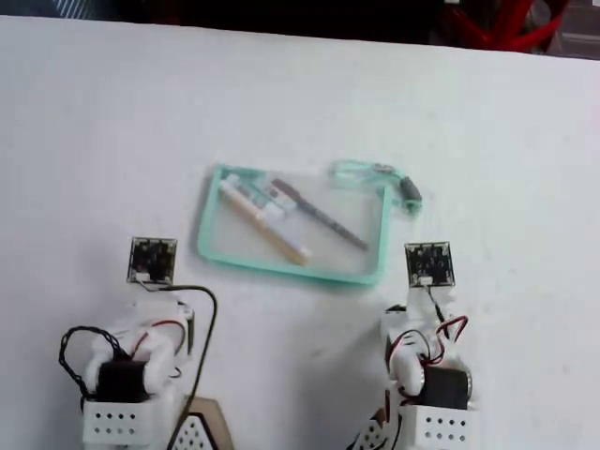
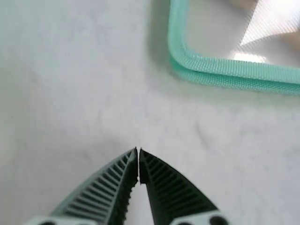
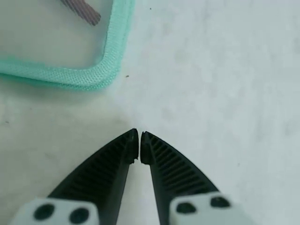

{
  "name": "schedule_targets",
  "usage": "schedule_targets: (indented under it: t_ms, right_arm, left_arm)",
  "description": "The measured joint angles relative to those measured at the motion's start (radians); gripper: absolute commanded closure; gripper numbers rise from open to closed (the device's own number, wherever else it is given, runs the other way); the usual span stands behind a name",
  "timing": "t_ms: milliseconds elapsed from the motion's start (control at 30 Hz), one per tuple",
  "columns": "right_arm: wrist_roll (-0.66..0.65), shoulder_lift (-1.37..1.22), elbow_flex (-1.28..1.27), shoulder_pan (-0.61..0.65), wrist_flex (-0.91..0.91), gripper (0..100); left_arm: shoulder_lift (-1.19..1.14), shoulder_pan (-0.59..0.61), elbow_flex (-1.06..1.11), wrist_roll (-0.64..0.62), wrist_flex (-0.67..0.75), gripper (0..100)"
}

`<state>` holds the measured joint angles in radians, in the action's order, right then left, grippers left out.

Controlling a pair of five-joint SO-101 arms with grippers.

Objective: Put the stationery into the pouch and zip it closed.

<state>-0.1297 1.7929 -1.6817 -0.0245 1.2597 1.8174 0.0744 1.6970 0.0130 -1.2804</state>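
Note:
A clear pouch (image 1: 292, 225) with a teal border lies flat in the middle of the table. Inside it I see a cream pen (image 1: 265, 222), a dark pencil (image 1: 323, 217) and a small white piece (image 1: 267, 194). A teal strap with a dark tab (image 1: 409, 190) trails off the pouch's far right corner. My left gripper (image 2: 138, 159) is shut and holds nothing, hovering over bare table just short of the pouch's near left corner (image 2: 187, 61). My right gripper (image 3: 139, 140) is also shut and bare, close to the pouch's near right corner (image 3: 105, 75). Both arms sit at the near edge.
Two square black camera boards (image 1: 152, 260) (image 1: 429, 263) top the arms in the high view. Black and red cables (image 1: 202, 328) loop by the arm bases. White table (image 1: 112, 122) stretches wide around the pouch; dark floor and a red frame (image 1: 506, 23) lie beyond the far edge.

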Motion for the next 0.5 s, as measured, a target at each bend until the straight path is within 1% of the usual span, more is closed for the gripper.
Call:
schedule_targets:
  t_ms: [133,500]
  right_arm:
    - [0.098,0.0,0.0,0.0,0.0,97.9]
    - [0.115,0.0,0.0,0.0,0.0,97.5]
  left_arm:
    - [0.0,0.0,0.0,0.0,0.0,97]
    - [0.0,0.0,0.0,0.0,0.0,97]
